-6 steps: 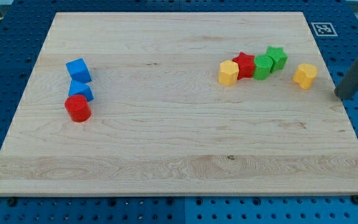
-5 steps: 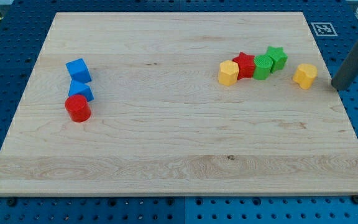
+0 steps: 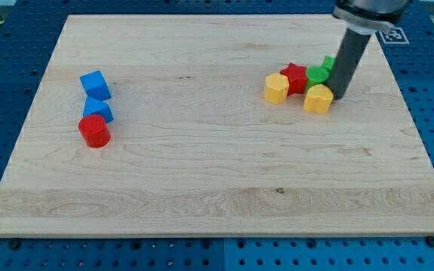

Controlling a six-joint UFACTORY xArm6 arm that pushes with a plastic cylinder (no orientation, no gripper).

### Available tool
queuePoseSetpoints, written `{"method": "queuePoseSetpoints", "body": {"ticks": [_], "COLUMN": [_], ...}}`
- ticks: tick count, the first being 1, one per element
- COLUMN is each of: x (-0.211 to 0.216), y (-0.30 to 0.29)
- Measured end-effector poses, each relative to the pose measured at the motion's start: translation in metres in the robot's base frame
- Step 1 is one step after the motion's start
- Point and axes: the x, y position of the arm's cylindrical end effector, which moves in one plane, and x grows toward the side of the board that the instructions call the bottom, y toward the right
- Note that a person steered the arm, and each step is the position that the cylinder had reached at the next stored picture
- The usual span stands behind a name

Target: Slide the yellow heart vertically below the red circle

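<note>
Tool tip against the yellow heart

My tip (image 3: 338,95) touches the yellow heart (image 3: 319,98) on its right; the tool is a bare rod, grasping nothing. The red circle (image 3: 94,131) sits far left.

Bare board (image 3: 202,165) lies between the yellow heart (image 3: 319,98) and red circle (image 3: 94,131).

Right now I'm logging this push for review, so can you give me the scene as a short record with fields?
tip: my tip rests against the right side of the yellow heart
target: red circle at the view's left, far from the heart
blue blocks: two, blue cube and a second blue block, stacked in line above the red circle
right cluster: yellow block, red star, green block, in a row
hidden: another green piece is partly behind the rod
surface: wooden board
</note>
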Motion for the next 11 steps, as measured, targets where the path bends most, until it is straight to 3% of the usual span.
{"method": "queuePoseSetpoints", "body": {"ticks": [4, 7, 9, 11], "x": [0.076, 0.144, 0.148, 0.161], "y": [-0.129, -0.186, -0.192, -0.256]}}
